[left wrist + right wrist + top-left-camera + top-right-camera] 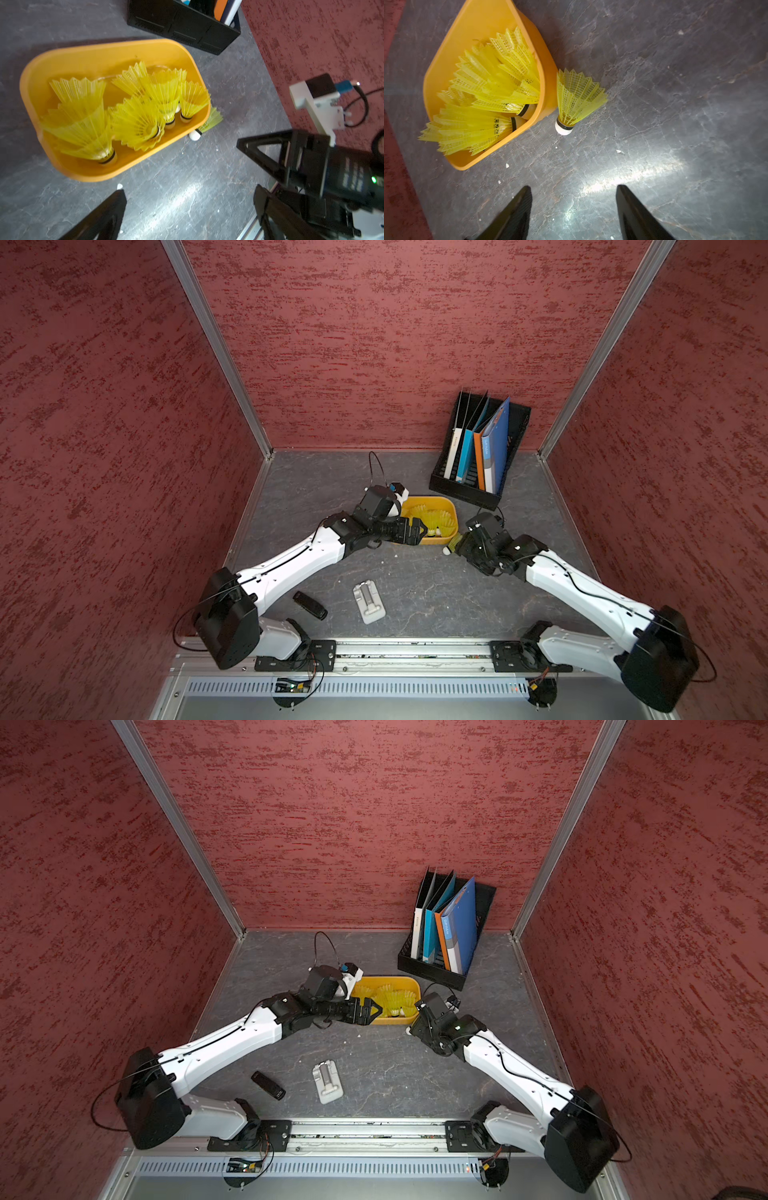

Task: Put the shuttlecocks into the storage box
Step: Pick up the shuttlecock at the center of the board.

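Shuttlecock of neon-yellow plastic, against the orange plastic storage box right of frame centre, lies by the nearer, part-open, empty right gripper.

grey tabletop: storage box, loose shuttlecock, file rack, black stick, battery charger

Both top views look steeply down from high up on the robot's side, far away, and they share almost the whole table. The left wrist camera sits behind the left gripper, near the table, and faces past its fingertips to the storage box ahead. The right wrist camera looks the same way past the right gripper. Both wrist views share the box and the loose shuttlecock just beside its outer wall.
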Controlling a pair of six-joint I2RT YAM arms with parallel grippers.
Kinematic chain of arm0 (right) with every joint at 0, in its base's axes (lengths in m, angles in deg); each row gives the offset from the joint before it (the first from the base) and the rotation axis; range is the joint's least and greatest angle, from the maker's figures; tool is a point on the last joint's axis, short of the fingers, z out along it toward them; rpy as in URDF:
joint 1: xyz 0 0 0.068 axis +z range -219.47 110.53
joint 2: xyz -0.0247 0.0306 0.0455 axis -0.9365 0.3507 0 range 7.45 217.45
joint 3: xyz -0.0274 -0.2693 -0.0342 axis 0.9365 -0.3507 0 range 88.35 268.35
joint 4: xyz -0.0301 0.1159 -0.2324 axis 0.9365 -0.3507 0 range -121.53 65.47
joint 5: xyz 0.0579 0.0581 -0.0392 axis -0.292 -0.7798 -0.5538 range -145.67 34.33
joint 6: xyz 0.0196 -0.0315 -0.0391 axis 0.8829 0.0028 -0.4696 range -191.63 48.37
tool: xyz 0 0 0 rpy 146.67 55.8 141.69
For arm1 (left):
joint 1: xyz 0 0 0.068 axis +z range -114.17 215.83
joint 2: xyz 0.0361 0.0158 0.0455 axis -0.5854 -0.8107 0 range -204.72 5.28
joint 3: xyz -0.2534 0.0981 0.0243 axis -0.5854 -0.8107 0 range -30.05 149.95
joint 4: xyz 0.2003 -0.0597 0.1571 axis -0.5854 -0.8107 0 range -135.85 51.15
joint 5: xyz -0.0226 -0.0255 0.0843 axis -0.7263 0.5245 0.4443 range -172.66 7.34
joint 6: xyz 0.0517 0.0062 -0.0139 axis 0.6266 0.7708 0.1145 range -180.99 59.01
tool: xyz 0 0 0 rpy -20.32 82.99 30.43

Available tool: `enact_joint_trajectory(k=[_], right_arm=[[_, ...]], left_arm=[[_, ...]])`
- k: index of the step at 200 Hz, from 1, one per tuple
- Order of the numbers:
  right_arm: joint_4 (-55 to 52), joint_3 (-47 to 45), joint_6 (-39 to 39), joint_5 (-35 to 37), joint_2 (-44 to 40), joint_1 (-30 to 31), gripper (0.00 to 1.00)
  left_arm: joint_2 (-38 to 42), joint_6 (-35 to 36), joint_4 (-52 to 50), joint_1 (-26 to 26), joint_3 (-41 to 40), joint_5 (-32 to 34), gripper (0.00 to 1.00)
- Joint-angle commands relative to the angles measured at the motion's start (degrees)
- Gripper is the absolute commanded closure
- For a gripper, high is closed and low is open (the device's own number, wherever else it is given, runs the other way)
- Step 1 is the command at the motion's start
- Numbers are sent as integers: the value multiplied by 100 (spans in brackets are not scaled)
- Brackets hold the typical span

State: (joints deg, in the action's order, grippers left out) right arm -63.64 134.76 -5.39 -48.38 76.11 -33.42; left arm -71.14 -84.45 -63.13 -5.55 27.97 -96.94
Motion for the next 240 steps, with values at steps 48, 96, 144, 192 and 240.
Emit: enact_joint_trajectory(k=[48, 96, 144, 192, 240], right_arm=[[1093, -189, 967, 712, 740, 293, 40], [1620, -315, 1211, 677, 1095, 340, 40], [1907, -342, 1285, 704, 1427, 359, 41], [2045, -306, 1428, 772, 1733, 359, 44], [2420, -383, 1541, 772, 1971, 356, 46]], left_arm=[[813, 201, 210, 64, -905, -724, 0], [973, -246, 683, 113, -1478, -664, 0], [1208, -652, 1127, 122, -1970, -681, 0], [1330, -563, 937, 189, -1907, -683, 0], [1414, -862, 1151, 279, -2146, -642, 0]])
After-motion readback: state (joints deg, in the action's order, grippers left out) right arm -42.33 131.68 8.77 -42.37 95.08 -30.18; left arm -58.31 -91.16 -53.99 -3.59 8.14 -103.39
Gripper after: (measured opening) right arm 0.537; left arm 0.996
